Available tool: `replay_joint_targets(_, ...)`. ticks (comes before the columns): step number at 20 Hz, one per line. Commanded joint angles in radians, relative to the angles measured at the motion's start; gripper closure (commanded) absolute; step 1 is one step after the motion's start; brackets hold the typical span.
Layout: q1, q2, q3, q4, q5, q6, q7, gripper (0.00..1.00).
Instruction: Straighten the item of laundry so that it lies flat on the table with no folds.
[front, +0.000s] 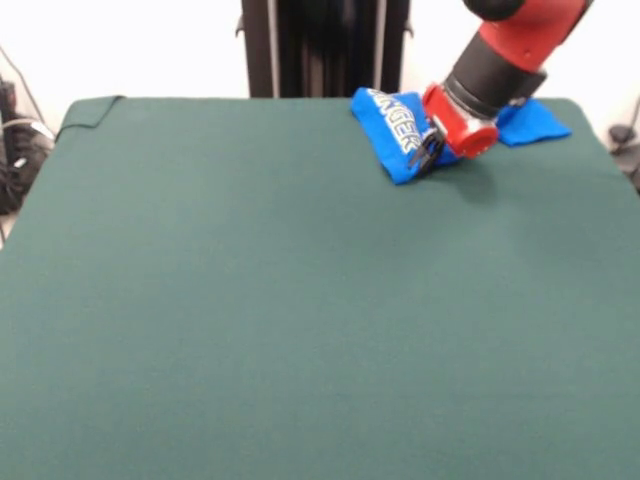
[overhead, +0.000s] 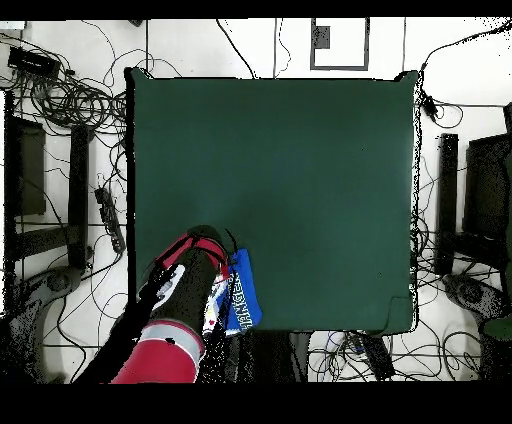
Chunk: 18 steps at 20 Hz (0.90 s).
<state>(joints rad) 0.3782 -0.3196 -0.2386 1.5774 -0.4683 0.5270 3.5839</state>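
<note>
The item of laundry (front: 388, 128), a bright blue shirt with white lettering, lies bunched and folded at the far right corner of the green table (front: 300, 300). Another part of it (front: 535, 122) pokes out to the right of the arm. My gripper (front: 427, 152) is down at the fold's near edge, touching the cloth, with its tips too small and dark to read. In the overhead view the shirt (overhead: 243, 293) sits at the table's (overhead: 300, 180) bottom edge, just right of the red and black arm (overhead: 188, 275), which covers part of it.
The shirt lies close to the table's edge. The rest of the green cloth stretches wide toward the near side. A black pedestal column (front: 325, 45) stands behind the table. Cables (overhead: 70, 95) and dark racks (overhead: 475, 200) lie around the table on the floor.
</note>
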Motion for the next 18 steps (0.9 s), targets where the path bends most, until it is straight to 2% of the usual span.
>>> replay_joint_targets(1, -0.023, 0.053, 0.028, -0.078, 0.020, -0.062, 0.003, 1.00)
replay_joint_targets(3, 0.016, 0.056, -0.023, -0.106, 0.009, -0.034, 0.039, 1.00)
replay_joint_targets(5, 0.073, 0.078, -0.110, -0.155, -0.024, -0.002, 0.089, 1.00)
replay_joint_targets(6, 0.114, 0.108, -0.183, -0.198, -0.057, 0.012, 0.129, 1.00)
replay_joint_targets(8, 0.139, 0.137, -0.266, -0.247, -0.104, 0.009, 0.140, 1.00)
replay_joint_targets(14, 0.106, 0.189, -0.361, -0.326, -0.182, -0.124, 0.112, 1.00)
replay_joint_targets(18, 0.022, 0.159, -0.315, -0.336, -0.197, -0.197, 0.015, 1.00)
